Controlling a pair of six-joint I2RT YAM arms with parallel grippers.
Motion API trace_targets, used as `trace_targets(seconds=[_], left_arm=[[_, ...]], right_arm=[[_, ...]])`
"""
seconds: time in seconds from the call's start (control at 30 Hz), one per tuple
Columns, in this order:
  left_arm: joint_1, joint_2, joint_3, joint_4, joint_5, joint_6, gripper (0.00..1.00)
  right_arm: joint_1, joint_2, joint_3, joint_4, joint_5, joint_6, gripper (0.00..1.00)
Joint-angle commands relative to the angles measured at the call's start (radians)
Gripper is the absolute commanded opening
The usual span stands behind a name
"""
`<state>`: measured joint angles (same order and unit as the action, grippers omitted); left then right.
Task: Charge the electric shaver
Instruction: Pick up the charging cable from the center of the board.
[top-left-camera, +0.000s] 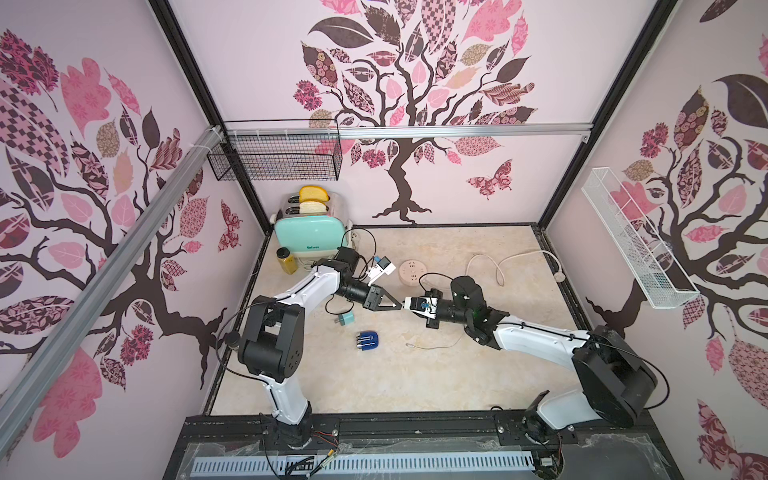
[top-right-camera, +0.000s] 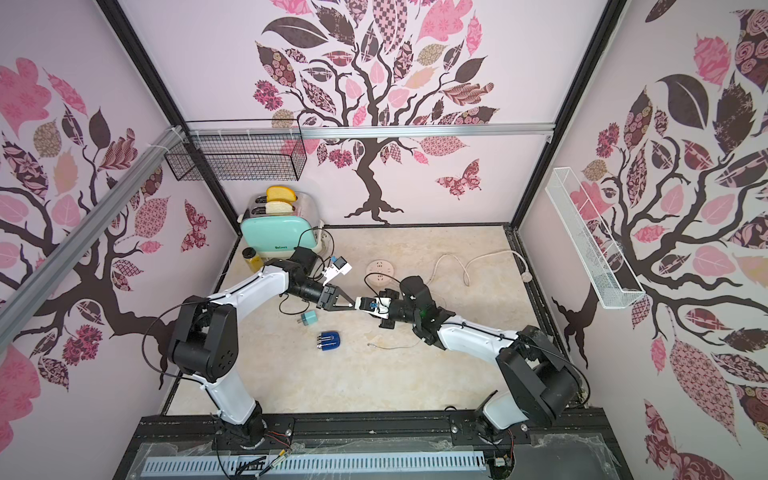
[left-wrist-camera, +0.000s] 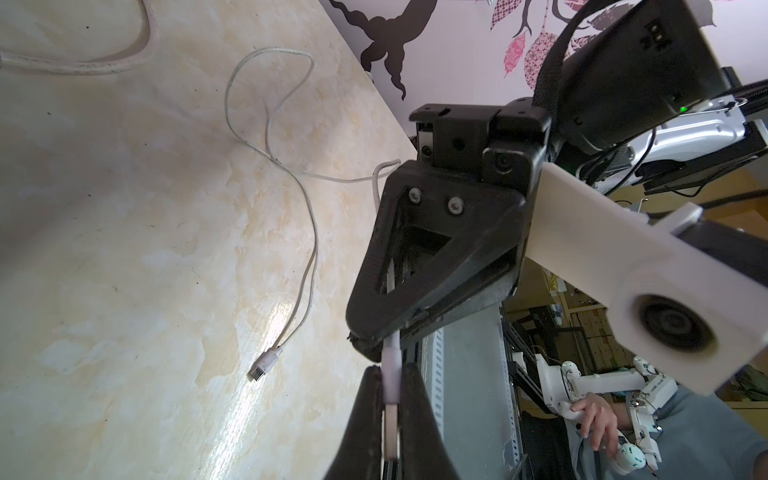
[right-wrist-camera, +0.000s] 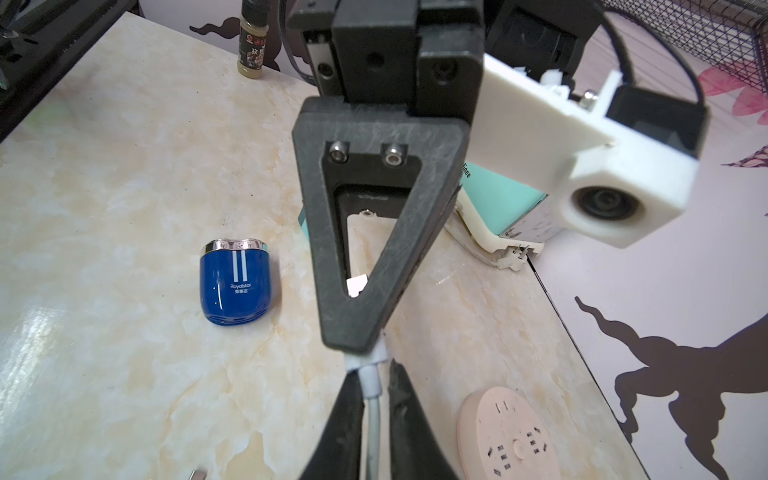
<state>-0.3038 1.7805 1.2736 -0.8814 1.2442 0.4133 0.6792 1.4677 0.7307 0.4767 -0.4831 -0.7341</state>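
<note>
The shaver (top-left-camera: 368, 341) lay on the surface (top-left-camera: 415, 374), long axis left to right, head toward the left arm (well apart from both jaws). Left jaws pinched the cable (left-wrist-camera: 391, 380); right jaws stood narrow around it.

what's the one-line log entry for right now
left gripper: shut on cable plug | right gripper: around cable, grip unclear | shaver: on table, unplugged

Bright, even, soft light; shadows faint; both top views are wide, with straight edges nearly straight; white glare streaks the counter (left-wrist-camera: 124, 249) in the left wrist view; nearest foreground there looks soft.
</note>
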Motion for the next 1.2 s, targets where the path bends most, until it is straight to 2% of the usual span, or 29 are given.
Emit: trace_targets(seconds=[0.0,0.13,0.63,0.7,0.9,1.07,1.17], left_arm=[[-0.01,0.026,0.019,-0.035,0.002,0.038,0.0],[-0.011,0.033,0.03,-0.045,0.0,0.042,0.0],[-0.011,0.04,0.033,-0.056,-0.012,0.048,0.0],[-0.01,0.04,0.033,-0.056,-0.015,0.048,0.0],[-0.009,-0.009,0.025,-0.056,-0.102,0.065,0.3],[0.019,-0.199,-0.106,0.081,-0.19,0.027,0.53],[0.078,-0.353,-0.202,0.191,-0.221,-0.032,0.57]], right_arm=[[0.006,-0.01,0.024,0.027,-0.011,0.019,0.23],[0.005,-0.015,0.017,0.018,-0.012,0.018,0.24],[0.005,-0.021,0.015,0.04,-0.011,0.05,0.06],[0.005,-0.027,0.015,0.04,-0.01,0.059,0.01],[0.004,-0.046,0.05,-0.067,-0.011,0.066,0.0],[-0.011,-0.075,0.057,-0.134,0.015,0.118,0.0],[-0.028,-0.087,0.076,-0.203,0.014,0.164,0.0]])
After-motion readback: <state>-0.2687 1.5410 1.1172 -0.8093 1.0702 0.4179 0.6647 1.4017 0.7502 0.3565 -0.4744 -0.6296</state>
